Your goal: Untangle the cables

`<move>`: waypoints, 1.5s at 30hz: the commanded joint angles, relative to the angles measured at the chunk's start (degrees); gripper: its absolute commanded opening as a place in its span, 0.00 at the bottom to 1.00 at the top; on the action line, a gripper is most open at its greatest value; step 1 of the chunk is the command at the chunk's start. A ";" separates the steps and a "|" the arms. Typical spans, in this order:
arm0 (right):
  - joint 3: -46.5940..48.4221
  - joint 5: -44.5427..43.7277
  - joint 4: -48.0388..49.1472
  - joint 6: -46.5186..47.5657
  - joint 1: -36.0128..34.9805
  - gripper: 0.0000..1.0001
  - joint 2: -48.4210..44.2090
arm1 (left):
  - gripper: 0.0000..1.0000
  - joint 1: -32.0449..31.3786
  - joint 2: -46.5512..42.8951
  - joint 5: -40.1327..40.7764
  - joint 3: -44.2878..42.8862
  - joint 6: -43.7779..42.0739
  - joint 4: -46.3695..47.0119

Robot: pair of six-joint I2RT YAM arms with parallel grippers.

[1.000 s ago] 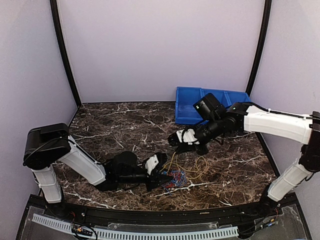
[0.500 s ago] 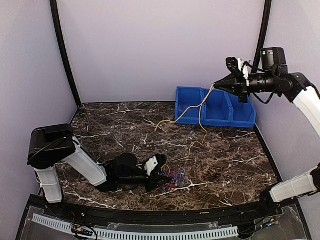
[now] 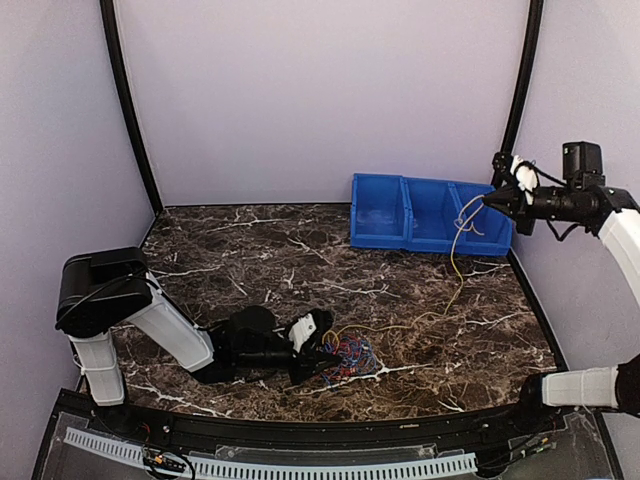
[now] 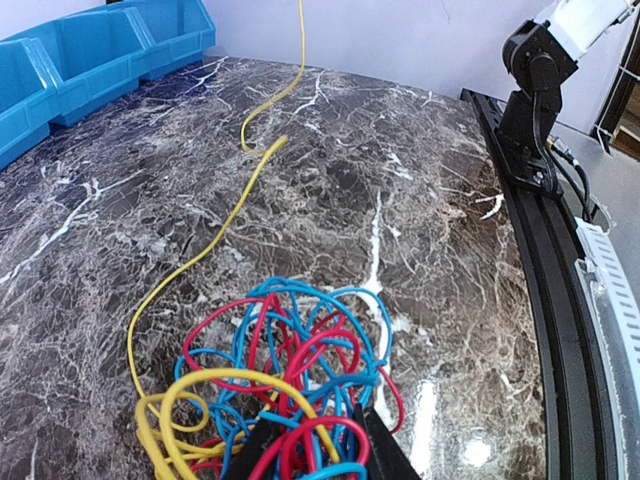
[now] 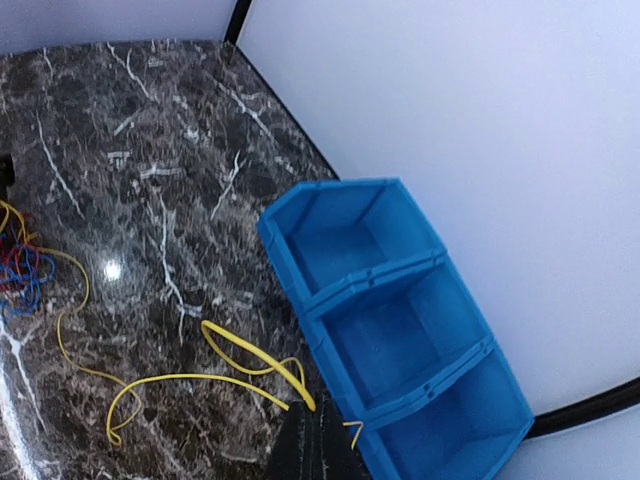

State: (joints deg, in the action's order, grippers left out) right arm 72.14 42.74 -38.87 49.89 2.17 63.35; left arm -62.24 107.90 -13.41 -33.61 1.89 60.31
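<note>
pinning the red, blue and yellow wire tangle near the front of the dark marble table, the left gripper is clamped on it; the right gripper, pinching the thin yellow cable high, should now open and let it go.

Right arm's black two-finger gripper: earlier low at mid-scene, then high at the far right, now further right, over the right end of the blue plastic three-compartment bin. Thin yellow wire cable: earlier coiled beside the tangle of red, blue and yellow wire loops, now drawn out rightward, rising to that gripper.
</note>
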 commanded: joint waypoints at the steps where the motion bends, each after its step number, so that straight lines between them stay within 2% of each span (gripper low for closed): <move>1: -15.52 -13.04 -1.78 10.80 0.44 0.00 -3.35 | 0.25 0.23 -0.94 -1.27 -0.90 -3.27 -5.06; 3: -21.56 -17.00 -1.62 14.28 0.31 0.00 -4.43 | 0.25 0.20 -0.96 -1.56 -1.38 -4.59 -6.28; 4: -23.64 -18.44 -1.93 15.37 0.16 0.08 -4.54 | 0.25 0.21 -0.94 -1.69 -1.51 -4.86 -6.62; 6: -25.03 -20.63 -2.99 14.79 -1.54 0.38 -4.63 | 0.25 0.26 -0.87 -1.71 -1.77 -5.29 -7.30; 7: -24.63 -21.54 -3.66 12.56 -4.78 0.44 -4.73 | 0.25 0.27 -0.77 -1.71 -1.91 -5.44 -7.38; 12: -22.99 -22.52 -1.63 4.26 -19.60 0.57 -5.35 | 0.26 0.21 0.66 -2.14 -3.36 -5.34 -7.52; 18: -20.74 -20.92 1.28 0.60 -32.02 0.58 4.56 | 0.27 0.25 0.83 -2.09 -3.85 -4.86 -7.40; 25: -18.52 -19.40 3.83 -1.83 -44.05 0.64 15.88 | 0.27 0.24 0.39 -1.27 -3.28 -4.56 -7.12; 29: -18.61 -18.14 4.42 -2.13 -46.80 0.70 19.43 | 0.27 0.20 0.16 -1.02 -2.99 -4.36 -6.81; 41: -23.11 -19.22 14.28 -7.17 -48.35 0.70 25.76 | 0.28 0.21 -0.59 -0.45 -1.62 -4.44 -5.83; 45: -24.37 -18.03 15.52 -6.25 -48.58 0.71 27.17 | 0.28 0.23 -0.80 -0.20 -1.20 -4.29 -5.53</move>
State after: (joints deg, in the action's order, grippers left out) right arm 49.04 23.79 -27.00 44.27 -45.47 89.36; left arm -62.24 108.22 -14.24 -36.23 -2.52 54.76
